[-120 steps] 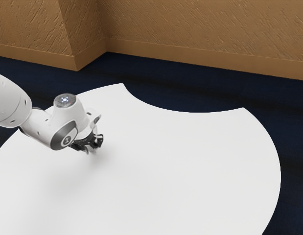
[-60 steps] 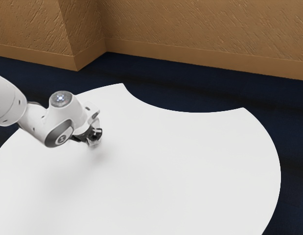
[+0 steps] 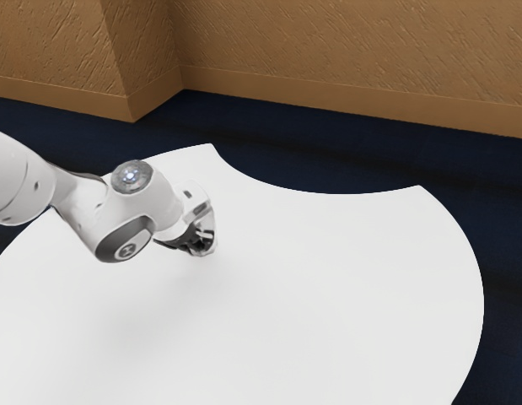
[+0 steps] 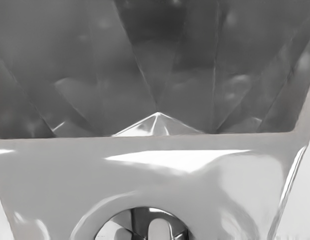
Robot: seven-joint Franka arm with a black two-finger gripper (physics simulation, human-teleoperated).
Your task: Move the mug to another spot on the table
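One white table lies under the white arm, whose black gripper hangs low toward the exterior view's left, its grip impossible to tell, the glossy grey mug right under the hand.

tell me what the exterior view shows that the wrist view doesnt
Exterior view: the white arm reaching over the white table, its gripper low above the tabletop, plus dark floor and brown wall. Wrist view: a close look at a glossy grey faceted surface with a rounded loop on it, likely the mug. Shared: the place under the gripper; from the exterior the mug is too small to make out.
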